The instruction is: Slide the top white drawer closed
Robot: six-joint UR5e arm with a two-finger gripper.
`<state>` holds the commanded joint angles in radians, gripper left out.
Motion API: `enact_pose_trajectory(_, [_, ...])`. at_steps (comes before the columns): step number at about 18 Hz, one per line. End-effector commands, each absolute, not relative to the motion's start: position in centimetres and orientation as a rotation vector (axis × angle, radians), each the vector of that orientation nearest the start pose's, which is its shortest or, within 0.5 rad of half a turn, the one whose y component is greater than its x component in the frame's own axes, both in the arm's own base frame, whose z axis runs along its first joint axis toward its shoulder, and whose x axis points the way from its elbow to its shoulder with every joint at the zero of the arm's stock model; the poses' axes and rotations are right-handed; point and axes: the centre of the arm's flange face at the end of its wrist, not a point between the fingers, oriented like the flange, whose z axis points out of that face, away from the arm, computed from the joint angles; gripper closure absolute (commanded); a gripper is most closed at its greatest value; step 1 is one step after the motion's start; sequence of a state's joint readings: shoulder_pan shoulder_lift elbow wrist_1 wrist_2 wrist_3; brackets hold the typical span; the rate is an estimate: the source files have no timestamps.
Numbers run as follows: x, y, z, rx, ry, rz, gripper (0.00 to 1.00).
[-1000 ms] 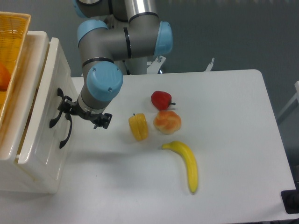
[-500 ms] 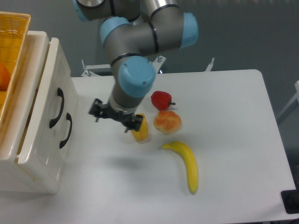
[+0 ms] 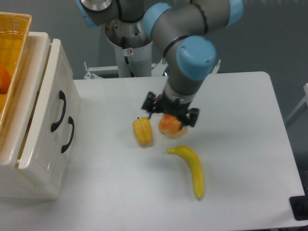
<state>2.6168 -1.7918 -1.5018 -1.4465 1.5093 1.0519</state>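
The top white drawer (image 3: 54, 84) is at the left edge of the view, with its black arched handle (image 3: 61, 111) facing the table. Its front stands in line with the lower drawer front (image 3: 53, 163). My gripper (image 3: 171, 112) hangs far to the right of the drawer, near the table's middle, above an orange fruit (image 3: 170, 128). Its black fingers (image 3: 149, 102) are spread to both sides of the wrist with nothing between them, and it touches no part of the drawer.
A yellow-orange basket (image 3: 12, 43) sits on the cabinet at top left. A yellow pepper (image 3: 143, 131) and a banana (image 3: 191, 168) lie on the white table (image 3: 240, 144) near the gripper. The lower drawer has its own black handle (image 3: 70, 135).
The gripper was at the drawer handles one second ago. It has swung right across the table, past the yellow pepper, to above the orange fruit. The drawer has not moved.
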Motion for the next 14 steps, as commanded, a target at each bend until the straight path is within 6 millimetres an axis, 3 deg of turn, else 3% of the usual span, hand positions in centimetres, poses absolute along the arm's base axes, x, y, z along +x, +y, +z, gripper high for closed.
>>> enact_pose_trajectory(7, [-47.1, 31.7, 45.1, -3.102, 0.184, 0.026, 0.00])
enact_pose_trajectory(11, [-47.8, 28.8, 46.0, -3.139, 0.279, 0.068, 0.00])
enact_pose_trajectory(14, [-48.1, 28.1, 46.1, -3.140, 0.275, 0.070, 0.00])
